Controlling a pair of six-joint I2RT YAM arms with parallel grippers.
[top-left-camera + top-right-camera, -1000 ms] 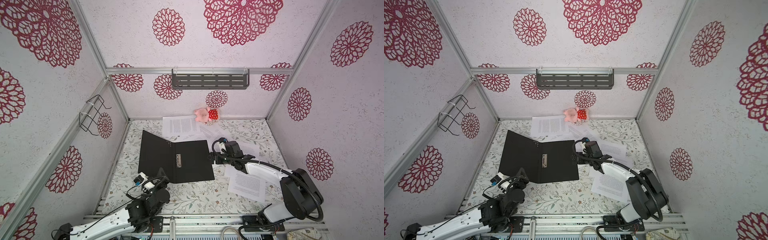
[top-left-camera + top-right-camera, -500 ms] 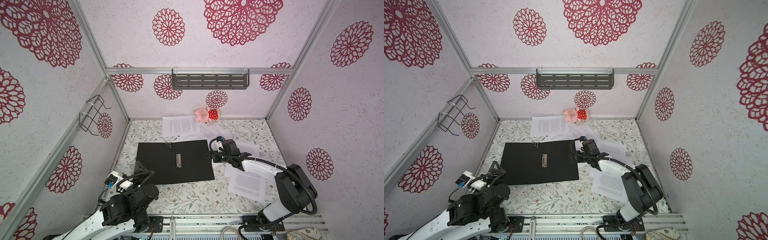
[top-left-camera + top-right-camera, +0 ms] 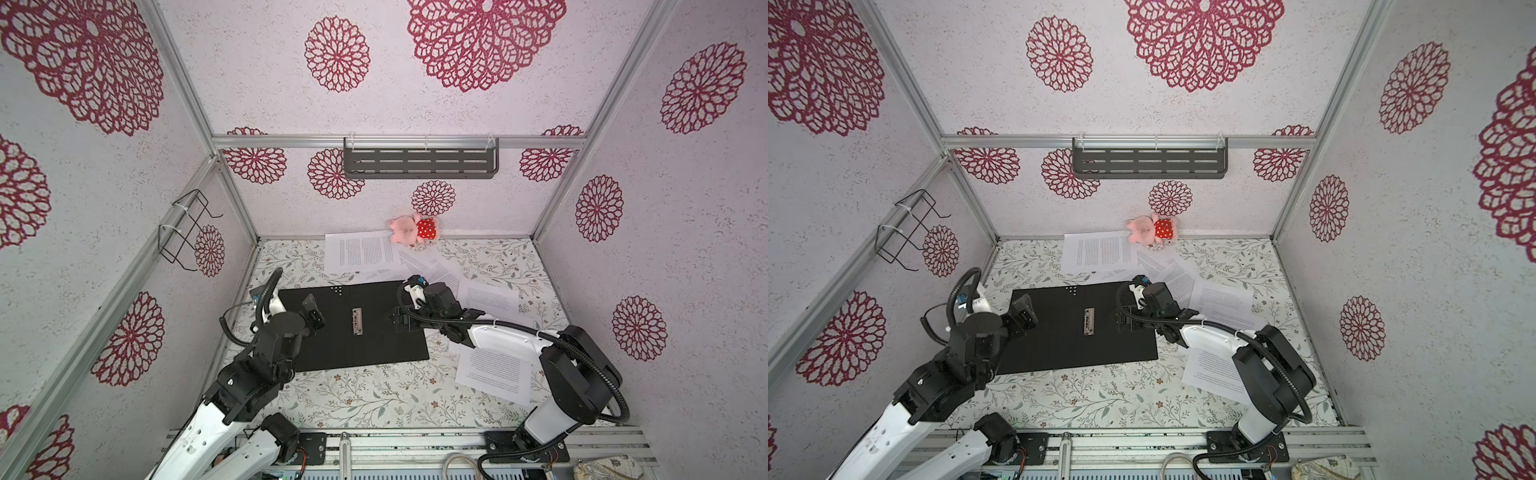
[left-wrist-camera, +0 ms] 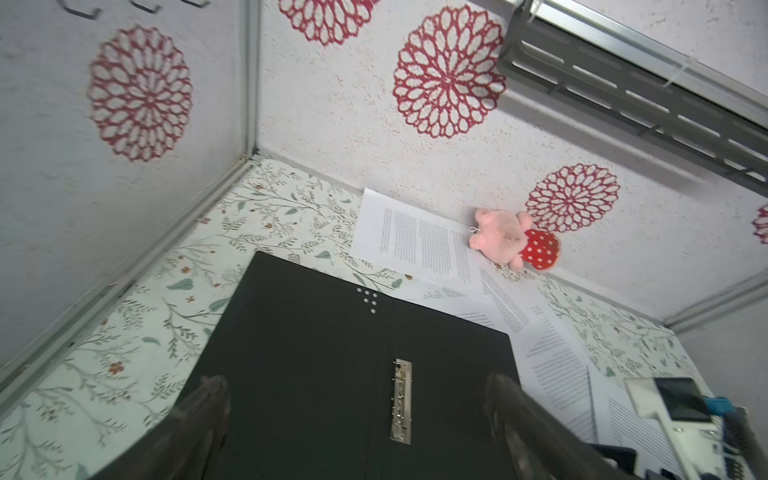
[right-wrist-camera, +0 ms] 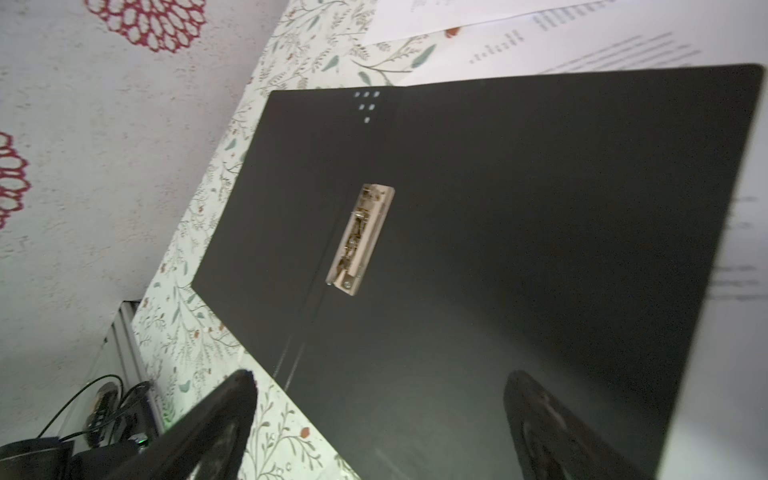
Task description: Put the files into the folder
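Over the left cover of the folder point(image 3: 374, 345) hangs the left gripper point(image 3: 314, 311), jaws wide apart, empty. One folder, open flat mid-table, black inside up, outer face hidden; six small white dots by its far edge. Its left edge sits close to the left wall point(image 3: 232, 270). One metal spine clip point(image 3: 357, 321) at its centre. Over the right cover is the right gripper point(image 3: 397, 323), jaws apart, empty. Far and right of the folder lie the files point(image 3: 359, 253): at least five white sheets, some overlapping, print too small to read. One plush pig point(image 3: 409, 228) against the far wall point(image 3: 374, 208). Bare table point(image 3: 374, 395) on the near side.
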